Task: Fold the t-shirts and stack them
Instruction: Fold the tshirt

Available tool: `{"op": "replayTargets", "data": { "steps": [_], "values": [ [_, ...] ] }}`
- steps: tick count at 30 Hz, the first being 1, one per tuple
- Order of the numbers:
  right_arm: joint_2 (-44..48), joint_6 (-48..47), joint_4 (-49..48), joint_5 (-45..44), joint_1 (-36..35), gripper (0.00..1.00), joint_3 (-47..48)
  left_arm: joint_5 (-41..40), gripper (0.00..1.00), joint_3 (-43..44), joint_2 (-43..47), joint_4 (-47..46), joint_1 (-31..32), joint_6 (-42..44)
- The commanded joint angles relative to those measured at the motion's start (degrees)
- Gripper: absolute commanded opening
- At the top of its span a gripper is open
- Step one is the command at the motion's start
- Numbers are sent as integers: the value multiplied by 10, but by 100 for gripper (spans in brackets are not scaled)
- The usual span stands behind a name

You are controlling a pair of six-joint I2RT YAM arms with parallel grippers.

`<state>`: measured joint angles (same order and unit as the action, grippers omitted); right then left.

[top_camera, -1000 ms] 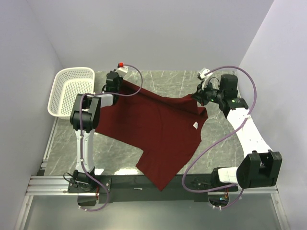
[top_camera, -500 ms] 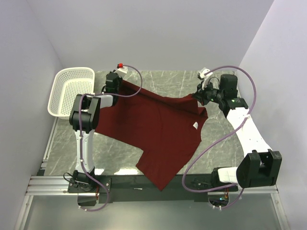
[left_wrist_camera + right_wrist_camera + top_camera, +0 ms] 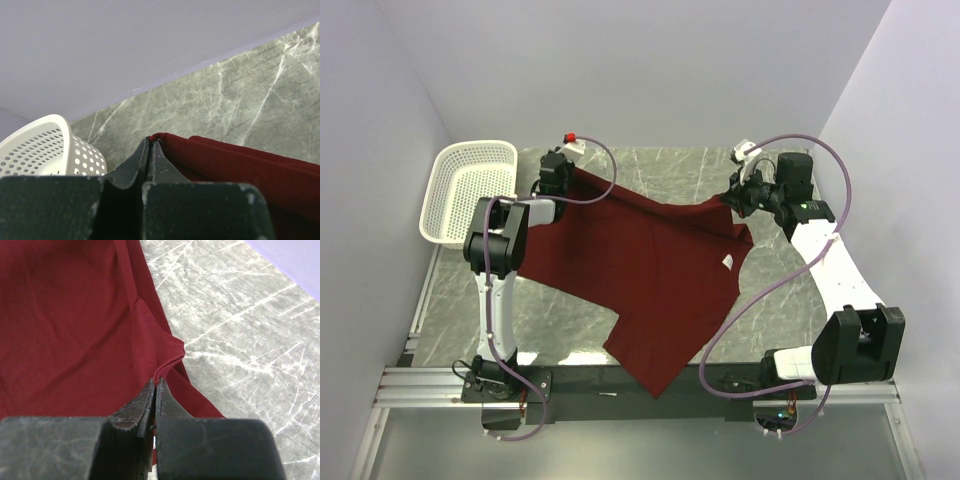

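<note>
Marble worktop (image 3: 670,165) fills mid frame. Maroon t-shirt (image 3: 650,270) lies opened out across the centre, with its lower corner hanging past the worktop's near edge at bottom centre. White basket (image 3: 470,185) sits upper left, beside the shirt. Left jaws are clamped on the shirt's upper-left edge and right jaws on its upper-right edge, both lifted. Looks early: no fold made, nothing stacked, all folding left.

My 2 arms reach to the far side. The left arm (image 3: 495,300) and the right arm (image 3: 830,265) each have jaws pressed fully together, pinching the t-shirt (image 3: 650,270) edge.
</note>
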<state>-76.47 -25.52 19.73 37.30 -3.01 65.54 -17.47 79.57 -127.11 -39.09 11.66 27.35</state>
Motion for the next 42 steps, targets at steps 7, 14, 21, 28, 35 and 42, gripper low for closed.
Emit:
{"op": "replayTargets", "data": {
  "steps": [7, 14, 21, 28, 35, 42],
  "values": [
    [27, -15, -11, 8, 4, 0, -9, -8, 1, -12, 39, -31, 1, -5],
    [28, -20, -4, 12, 4, 0, -20, -10, 1, -20, 40, -30, 1, -8],
    [31, -24, 0, 12, 3, 0, -31, -14, 1, -25, 38, -28, 2, -11],
    [28, -25, 1, 10, 4, 0, -33, -21, 1, -44, 47, -37, 3, -13],
    [28, -30, 4, 4, 3, 0, -41, -26, 1, -60, 56, -43, 4, -13],
    [24, -31, 8, 4, 4, 0, -46, -31, 12, -64, 57, -41, 6, -20]
  ]
}}
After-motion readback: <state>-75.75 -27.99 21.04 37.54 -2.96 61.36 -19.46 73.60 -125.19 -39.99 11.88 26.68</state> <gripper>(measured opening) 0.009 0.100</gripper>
